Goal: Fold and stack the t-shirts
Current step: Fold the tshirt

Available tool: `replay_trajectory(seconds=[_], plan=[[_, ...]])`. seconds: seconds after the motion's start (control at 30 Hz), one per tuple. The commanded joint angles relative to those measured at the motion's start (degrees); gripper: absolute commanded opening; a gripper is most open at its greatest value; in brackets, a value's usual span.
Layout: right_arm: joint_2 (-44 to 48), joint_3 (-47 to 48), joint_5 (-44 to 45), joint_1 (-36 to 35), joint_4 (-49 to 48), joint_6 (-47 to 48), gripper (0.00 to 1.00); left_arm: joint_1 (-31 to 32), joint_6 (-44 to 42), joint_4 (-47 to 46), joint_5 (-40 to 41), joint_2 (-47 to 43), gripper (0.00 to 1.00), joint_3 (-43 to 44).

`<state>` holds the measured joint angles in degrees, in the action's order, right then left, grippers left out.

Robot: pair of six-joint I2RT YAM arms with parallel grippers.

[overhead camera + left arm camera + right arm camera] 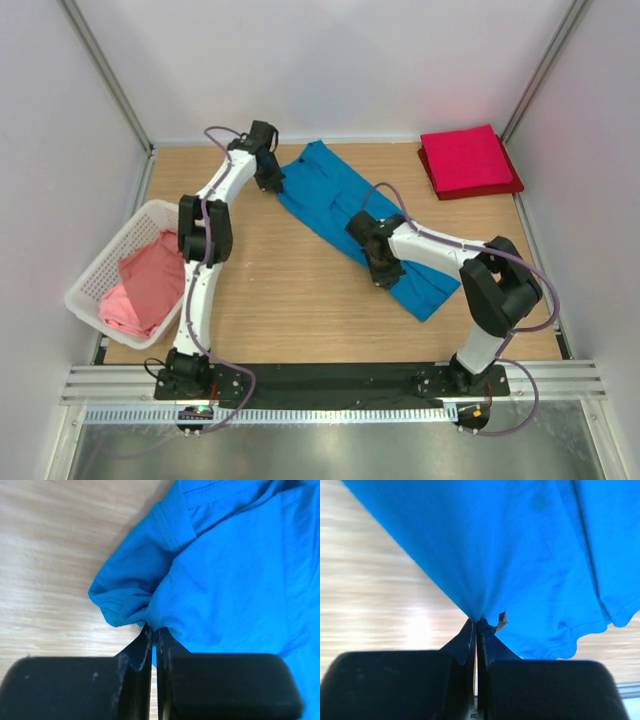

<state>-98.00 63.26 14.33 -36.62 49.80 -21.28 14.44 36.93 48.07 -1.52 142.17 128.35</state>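
A bright blue t-shirt (340, 205) lies as a long diagonal strip across the table middle. My left gripper (268, 178) is shut on its far left edge by the sleeve (120, 602), cloth pinched at the fingertips (154, 630). My right gripper (383, 272) is shut on the shirt's near left edge; in the right wrist view (478, 624) the cloth (520, 555) hangs taut from the tips, lifted off the wood. A folded crimson red t-shirt (467, 160) lies at the far right corner. Salmon pink t-shirts (145, 285) sit crumpled in the basket.
A white plastic lattice basket (95, 275) stands at the table's left edge. White enclosure walls and metal posts ring the wooden table (290, 290). A black strip and rail run along the near edge by the arm bases.
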Motion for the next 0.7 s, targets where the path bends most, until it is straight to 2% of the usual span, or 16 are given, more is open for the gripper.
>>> replay_trajectory(seconds=[0.0,0.13,0.33,0.37,0.4,0.43,0.47,0.5,0.53,0.57,0.67], plan=[[1.15,2.47,-1.06,-5.64,2.49,-12.16,0.01,-1.25,-3.08,-2.90,1.17,0.83,0.00,4.78],[-3.07,5.28,1.14,-13.45,4.16,-22.71,0.01,-1.69,-4.67,-4.83,-0.15,2.58,0.00,6.29],[-12.21,16.42,-0.79,-18.92,6.35,-34.52,0.02,-3.44,-3.44,-6.67,-2.34,6.28,0.00,9.90],[-13.96,18.19,-0.97,-19.71,6.80,-35.05,0.04,-3.62,-2.83,-7.29,-2.52,6.19,0.00,9.98],[-14.41,20.04,-1.32,-19.98,7.15,-35.06,0.11,-3.80,-2.56,-7.47,-2.78,6.02,0.01,9.98],[-15.03,23.62,-1.75,-20.15,8.72,-34.80,0.15,-4.24,-2.13,-7.47,-4.18,5.67,0.05,10.07],[-15.29,25.22,-1.76,-20.33,10.21,-34.88,0.19,-4.42,-1.34,-7.03,-5.32,5.14,0.23,9.90],[-15.12,26.63,-1.58,-20.33,11.97,-35.23,0.29,-4.59,-0.37,-6.77,-6.82,3.83,0.29,9.72],[-14.60,28.39,-0.89,-20.33,14.86,-35.15,0.31,-4.42,-0.02,-6.33,-8.22,2.95,0.40,9.46],[-13.90,28.67,-0.79,-20.33,16.02,-34.97,0.33,-4.42,0.07,-6.07,-10.76,1.98,0.45,7.72],[-8.28,26.48,-1.66,-19.90,18.22,-34.45,0.40,-3.98,1.04,-5.98,-15.43,-4.07,0.49,3.41]])
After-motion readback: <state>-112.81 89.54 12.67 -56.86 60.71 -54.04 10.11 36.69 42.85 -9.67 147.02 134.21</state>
